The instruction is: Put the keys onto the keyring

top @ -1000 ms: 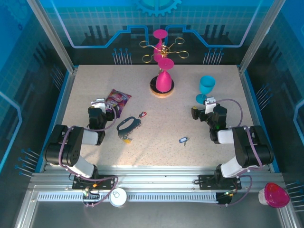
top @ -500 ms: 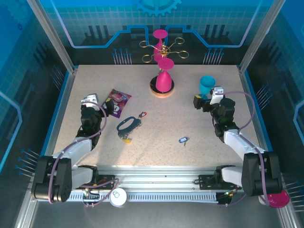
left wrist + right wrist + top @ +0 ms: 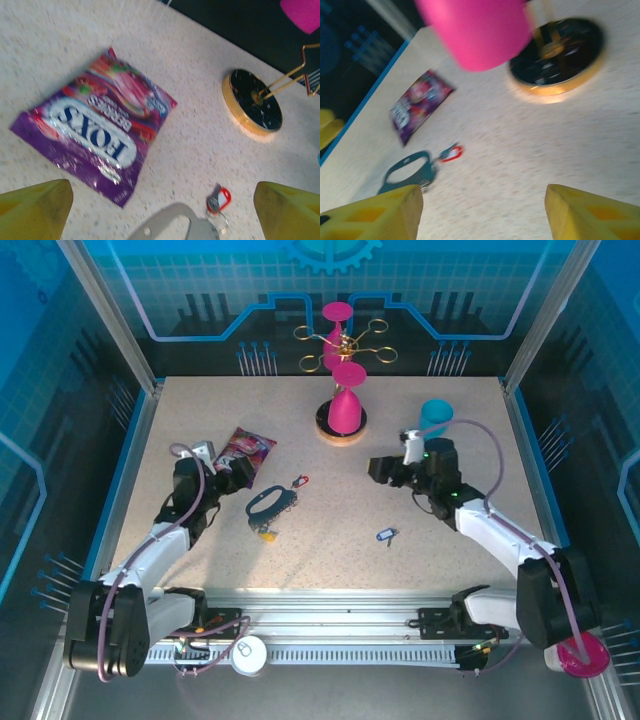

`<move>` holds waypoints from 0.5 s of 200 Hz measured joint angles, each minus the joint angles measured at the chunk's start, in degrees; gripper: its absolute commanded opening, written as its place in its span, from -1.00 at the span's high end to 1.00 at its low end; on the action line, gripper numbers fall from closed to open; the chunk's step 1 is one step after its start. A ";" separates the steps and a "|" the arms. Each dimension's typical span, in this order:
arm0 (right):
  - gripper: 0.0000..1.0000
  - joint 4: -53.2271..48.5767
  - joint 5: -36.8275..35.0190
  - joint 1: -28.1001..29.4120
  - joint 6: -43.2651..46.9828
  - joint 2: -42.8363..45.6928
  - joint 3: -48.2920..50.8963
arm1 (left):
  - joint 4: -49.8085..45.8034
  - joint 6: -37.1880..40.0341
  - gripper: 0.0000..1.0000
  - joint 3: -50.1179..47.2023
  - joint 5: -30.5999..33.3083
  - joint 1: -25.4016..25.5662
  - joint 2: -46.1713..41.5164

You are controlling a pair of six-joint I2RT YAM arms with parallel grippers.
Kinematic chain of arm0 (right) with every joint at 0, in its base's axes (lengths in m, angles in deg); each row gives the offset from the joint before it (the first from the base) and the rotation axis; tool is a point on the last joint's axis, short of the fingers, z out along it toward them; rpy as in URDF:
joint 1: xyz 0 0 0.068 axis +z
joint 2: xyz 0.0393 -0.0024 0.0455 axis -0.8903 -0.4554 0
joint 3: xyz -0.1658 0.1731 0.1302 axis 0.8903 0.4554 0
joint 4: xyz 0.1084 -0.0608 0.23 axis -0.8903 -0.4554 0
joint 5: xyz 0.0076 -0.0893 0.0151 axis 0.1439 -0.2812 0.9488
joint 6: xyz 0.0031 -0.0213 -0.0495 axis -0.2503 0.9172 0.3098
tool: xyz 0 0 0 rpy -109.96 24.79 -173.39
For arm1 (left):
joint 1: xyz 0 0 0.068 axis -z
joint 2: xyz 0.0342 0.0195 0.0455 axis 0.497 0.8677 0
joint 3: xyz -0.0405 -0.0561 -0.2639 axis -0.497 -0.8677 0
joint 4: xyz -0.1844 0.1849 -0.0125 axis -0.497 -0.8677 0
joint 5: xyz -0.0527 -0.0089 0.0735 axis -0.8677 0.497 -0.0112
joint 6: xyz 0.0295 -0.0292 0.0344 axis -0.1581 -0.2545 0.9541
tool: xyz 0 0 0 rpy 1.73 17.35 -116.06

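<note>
The keyring (image 3: 270,503), a dark oval loop, lies left of the table's centre. A red-tagged key (image 3: 300,480) lies just beyond it, a yellow-tagged key (image 3: 266,534) just in front of it, and a blue-tagged key (image 3: 386,534) apart to the right. My left gripper (image 3: 238,472) hovers open beside the loop's far left end. In the left wrist view the keyring (image 3: 175,225) and the red-tagged key (image 3: 220,199) lie between its fingers (image 3: 35,210). My right gripper (image 3: 378,470) hangs open, right of the red-tagged key (image 3: 452,152) and the keyring (image 3: 407,172).
A purple snack packet (image 3: 247,453) lies just behind my left gripper. A gold stand with a round base (image 3: 341,427) holds pink glasses (image 3: 345,405) at the back centre. A blue glass (image 3: 435,418) stands behind my right arm.
Both arms have stretched out over the table. My right gripper has swung left, away from the blue glass, and its jaws have narrowed a little. My left gripper has edged towards the keyring.
</note>
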 measured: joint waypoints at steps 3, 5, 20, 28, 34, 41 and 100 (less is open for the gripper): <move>-0.16 -0.59 -0.02 0.76 -0.11 -0.22 -0.44 | -0.68 -0.33 -0.84 0.11 -0.20 0.24 -0.02; -0.15 -0.96 0.04 1.42 0.28 -0.52 -0.83 | -1.25 -0.68 -0.84 0.17 -0.26 0.50 -0.09; -0.12 -4.42 -0.20 6.03 1.25 -2.95 -3.85 | -4.39 -2.25 -0.84 0.59 -0.90 2.14 -0.50; -0.11 -6.69 -0.28 8.41 1.79 -4.66 -5.88 | -6.05 -3.02 -0.84 0.70 -1.09 3.26 -0.92; -0.11 -8.28 -0.28 10.21 2.34 -6.08 -7.56 | -7.23 -3.34 -0.84 0.72 -1.16 4.07 -1.31; -0.10 -9.92 -0.26 11.93 2.97 -7.61 -9.33 | -8.59 -3.98 -0.84 0.72 -1.22 4.96 -1.86; 0.30 -26.60 1.27 20.61 6.01 -26.67 -31.74 | -16.20 -10.62 -0.86 -1.79 0.87 6.51 -10.36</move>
